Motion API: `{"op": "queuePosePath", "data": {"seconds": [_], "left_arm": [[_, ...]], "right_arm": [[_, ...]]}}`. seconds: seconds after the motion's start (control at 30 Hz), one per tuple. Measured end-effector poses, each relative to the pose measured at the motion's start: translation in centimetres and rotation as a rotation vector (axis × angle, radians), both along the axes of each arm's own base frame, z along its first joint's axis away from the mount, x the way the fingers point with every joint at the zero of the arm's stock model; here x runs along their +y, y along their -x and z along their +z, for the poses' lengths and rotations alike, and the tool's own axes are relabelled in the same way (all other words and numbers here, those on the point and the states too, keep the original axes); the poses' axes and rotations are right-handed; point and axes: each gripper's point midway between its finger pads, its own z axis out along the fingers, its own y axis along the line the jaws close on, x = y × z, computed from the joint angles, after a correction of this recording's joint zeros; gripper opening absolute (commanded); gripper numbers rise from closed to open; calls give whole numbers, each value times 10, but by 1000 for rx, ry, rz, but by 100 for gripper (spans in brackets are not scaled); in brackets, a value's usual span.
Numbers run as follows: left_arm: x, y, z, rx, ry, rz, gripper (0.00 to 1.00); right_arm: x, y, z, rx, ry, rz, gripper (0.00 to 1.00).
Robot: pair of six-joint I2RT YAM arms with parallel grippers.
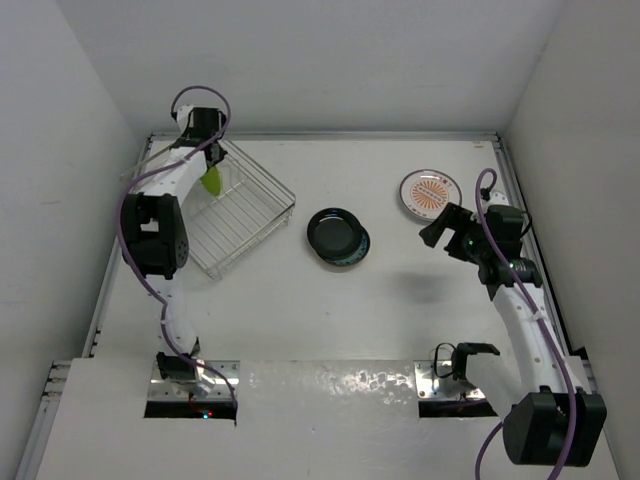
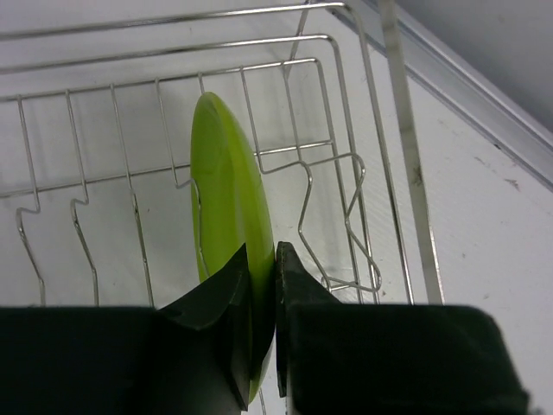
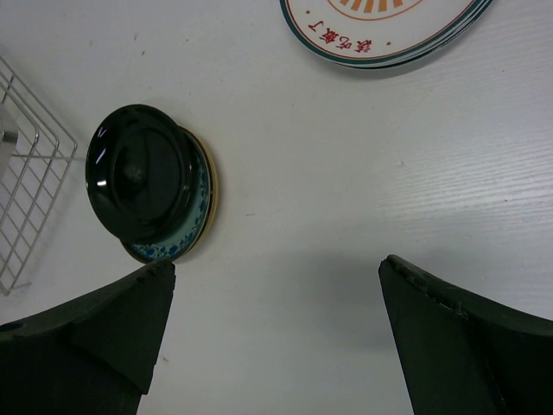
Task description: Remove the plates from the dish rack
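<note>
- Upper left of the overhead view: wire rack [image 1: 250, 215], turned at an angle on the white table [image 1: 300, 320], close to the left wall.
- At the rack's upper left corner: lime plate [image 1: 212, 182], standing on edge inside the rack.
- Directly over that plate: left gripper [image 1: 211, 160], pointing down into the rack.
- Left wrist view: lime plate [image 2: 223, 181] upright among the wire slots of the rack [image 2: 341, 164], its edge turned toward the camera.
- Bottom centre of that view: left gripper [image 2: 263, 259] drawn almost closed, one finger on each face of the plate's near rim, pinching it. Cannot tell where the plate's lower edge sits, hidden behind the fingers.
- Middle of the overhead view: stack [image 1: 338, 236] of plates lying flat on the table, near the rack's right corner but not touching it, a dark green one on top.
- Left of the right wrist view: stack [image 3: 143, 177] again, glossy dark plate on top, a blue-patterned rim and a tan edge showing beneath. A corner of the rack [image 3: 26, 173] at the far left edge.
- Upper right of the overhead view: sunburst plate [image 1: 430, 193], flat on the table, well apart from the stack.
- Top edge of the right wrist view: sunburst plate [image 3: 380, 26] cut off by the frame, red characters along its rim.
- Just below the sunburst plate in the overhead view: right gripper [image 1: 440, 228], up off the table, aimed toward the left.
- Bottom of the right wrist view: right gripper [image 3: 275, 268] spread wide, fingers in the two lower corners, only bare table between them, nothing held.
</note>
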Motion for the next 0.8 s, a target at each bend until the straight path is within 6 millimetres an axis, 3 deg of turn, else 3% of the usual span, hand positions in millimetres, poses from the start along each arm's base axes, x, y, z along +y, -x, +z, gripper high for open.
{"op": "queuePosePath", "data": {"seconds": [0.2, 0.27, 0.4, 0.5, 0.57, 0.67, 0.73, 0.8], "left_arm": [[-5, 1, 30, -30, -12, -70, 5], [-9, -3, 48, -50, -15, -103, 4], [-22, -8, 100, -126, -41, -183, 5], [-48, 1, 148, -206, -87, -259, 5], [-88, 12, 180, -264, -119, -342, 5], [-181, 35, 214, -348, -137, -525, 5], [-248, 58, 222, -379, -144, -655, 5], [-309, 88, 213, -366, -162, -776, 4]], "right_arm": [[0, 1, 5, -17, 1, 0, 99], [0, 1, 7, -27, 2, -1, 99], [-2, 3, 10, -33, 9, -11, 99], [-9, 6, 13, -31, 28, -53, 99], [-14, 8, 15, -36, 38, -87, 99], [-21, 12, 20, -43, 49, -137, 99], [-25, 14, 29, -61, 59, -160, 99], [-30, 17, 39, -76, 74, -184, 99]]}}
